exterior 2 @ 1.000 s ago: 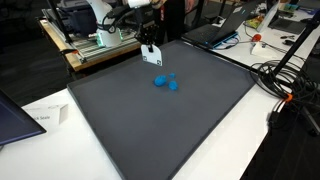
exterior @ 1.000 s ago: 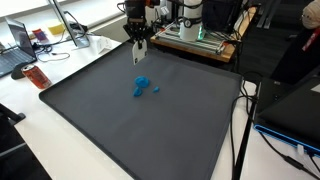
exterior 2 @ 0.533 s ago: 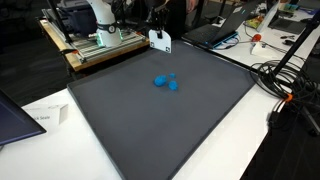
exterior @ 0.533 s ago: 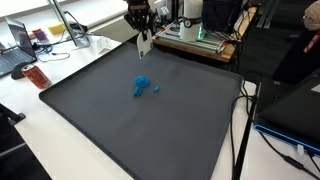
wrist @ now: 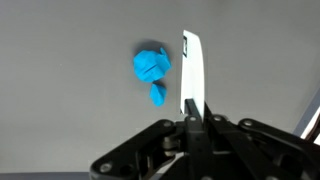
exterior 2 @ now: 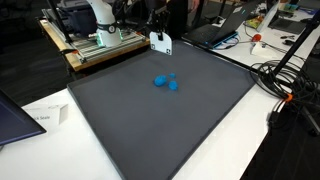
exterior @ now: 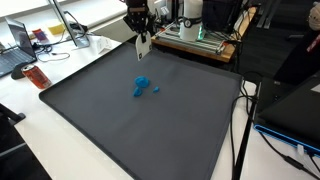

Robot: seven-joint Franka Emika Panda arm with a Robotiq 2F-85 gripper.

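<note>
Hand point(wrist: 192, 115) cropped by wrist-view edge; end of white card point(wrist: 191, 70) hidden between its fingers; blue lumps point(exterior: 141, 86) plainly visible beside the card.

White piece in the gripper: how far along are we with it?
Done: the white piece is clamped in the shut gripper and lifted clear of the dark mat. In hand: it hangs in the air above one edge of the mat. Left: presumably setting it down, as it rests on nothing yet; the blue pieces lie untouched mid-mat.
</note>
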